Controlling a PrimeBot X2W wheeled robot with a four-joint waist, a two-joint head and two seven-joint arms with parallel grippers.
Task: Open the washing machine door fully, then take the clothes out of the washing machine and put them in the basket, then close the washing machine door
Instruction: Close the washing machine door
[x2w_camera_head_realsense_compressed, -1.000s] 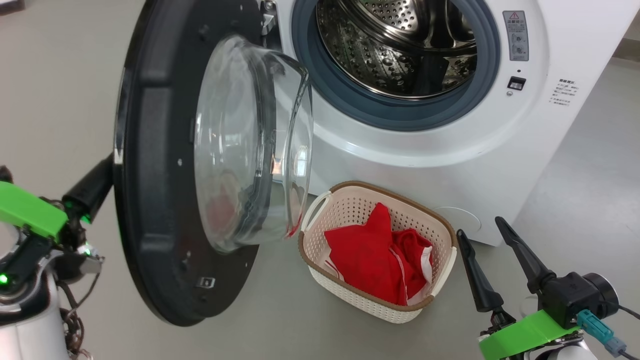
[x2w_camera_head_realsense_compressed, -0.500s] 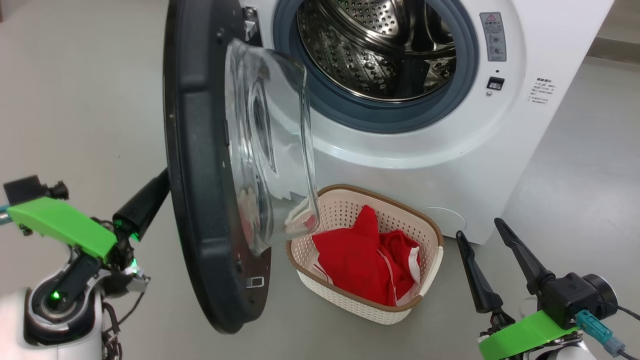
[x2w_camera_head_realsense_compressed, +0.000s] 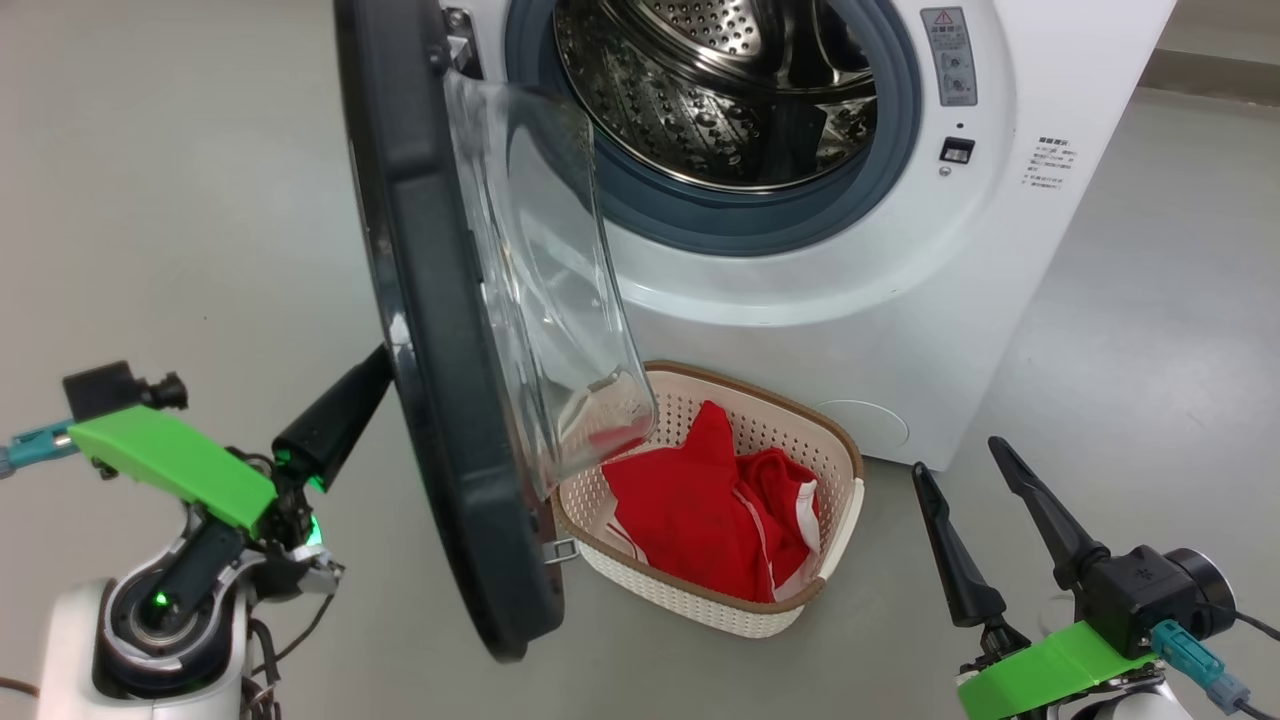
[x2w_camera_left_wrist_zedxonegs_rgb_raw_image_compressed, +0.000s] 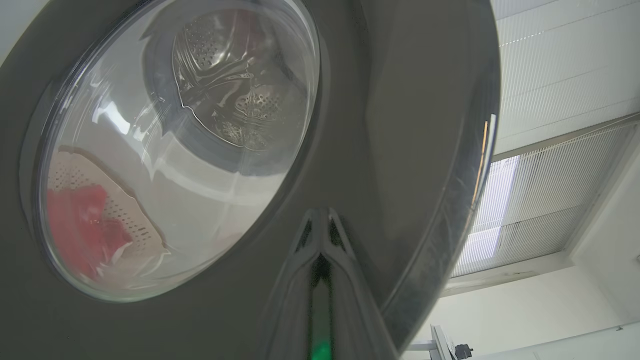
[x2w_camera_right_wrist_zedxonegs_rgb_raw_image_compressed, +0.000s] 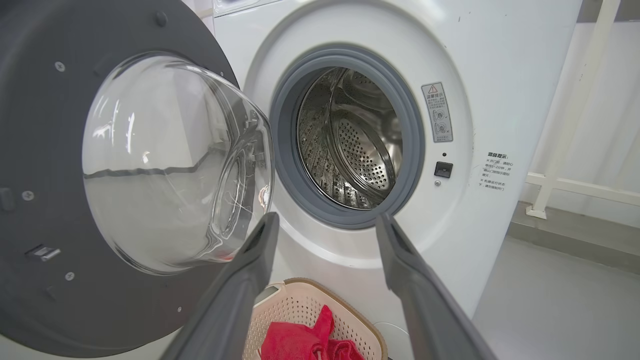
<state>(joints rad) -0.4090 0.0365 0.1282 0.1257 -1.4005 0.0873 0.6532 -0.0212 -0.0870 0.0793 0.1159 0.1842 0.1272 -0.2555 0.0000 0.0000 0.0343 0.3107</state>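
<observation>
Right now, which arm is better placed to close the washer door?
Left. The left hand, shut, sits against the outer face of the washing machine door, ready to push it closed. The right hand is open, low beside the basket holding the clothes, on the door's inner side.

The washing machine (x2w_camera_head_realsense_compressed: 850, 300) is standing at the back, with the washing machine door (x2w_camera_head_realsense_compressed: 440, 350) hanging open at its left. The basket (x2w_camera_head_realsense_compressed: 840, 470) is sitting on the floor (x2w_camera_head_realsense_compressed: 150, 200) just before the machine, under the door's window, and the clothes (x2w_camera_head_realsense_compressed: 700, 510) are lying in it. The left gripper (x2w_camera_head_realsense_compressed: 370, 375) is touching the door's outer face, and the right gripper (x2w_camera_head_realsense_compressed: 957, 458) is hovering right of the basket.
</observation>
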